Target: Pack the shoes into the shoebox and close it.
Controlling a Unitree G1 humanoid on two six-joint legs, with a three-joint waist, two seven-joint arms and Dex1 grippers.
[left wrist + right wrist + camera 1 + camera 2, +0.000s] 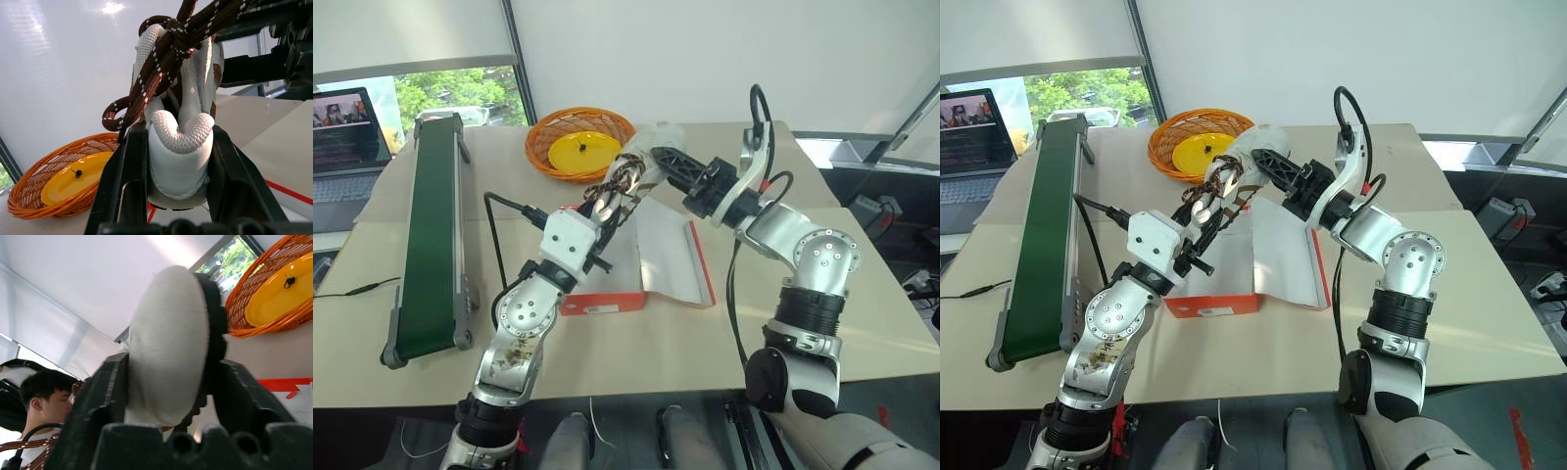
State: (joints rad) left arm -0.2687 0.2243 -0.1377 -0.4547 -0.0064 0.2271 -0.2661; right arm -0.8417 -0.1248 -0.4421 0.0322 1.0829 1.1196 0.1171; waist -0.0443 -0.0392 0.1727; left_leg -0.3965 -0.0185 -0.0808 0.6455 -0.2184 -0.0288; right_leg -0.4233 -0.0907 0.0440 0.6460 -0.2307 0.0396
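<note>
- Conveyor belt (429,245): long green strip, well left of the shoebox; not part of the job.
- Wicker basket (579,143): round, orange, yellow disc inside, on the table behind the shoebox.
- My left claw (178,161): closed on the heel end of one shoe (625,178), which I hold in the air above the shoebox, its dark laces (161,63) dangling loose.
- Shoe, handling: light by the look of it, soft knit upper, padded collar that gives under my fingers. I judge the heel and sole edge the firmest places to hold; the laces could snag on the box wall.
- Shoebox (636,257): red-orange, open, white inside, on the table under both claws, lid lying flat toward my right. Thin card, likely to slide or dent if pushed.
- My right claw (168,377): fingers either side of the white rounded toe of the same shoe; they are still closing on it.
- Second shoe: I cannot tell where it lies.
</note>
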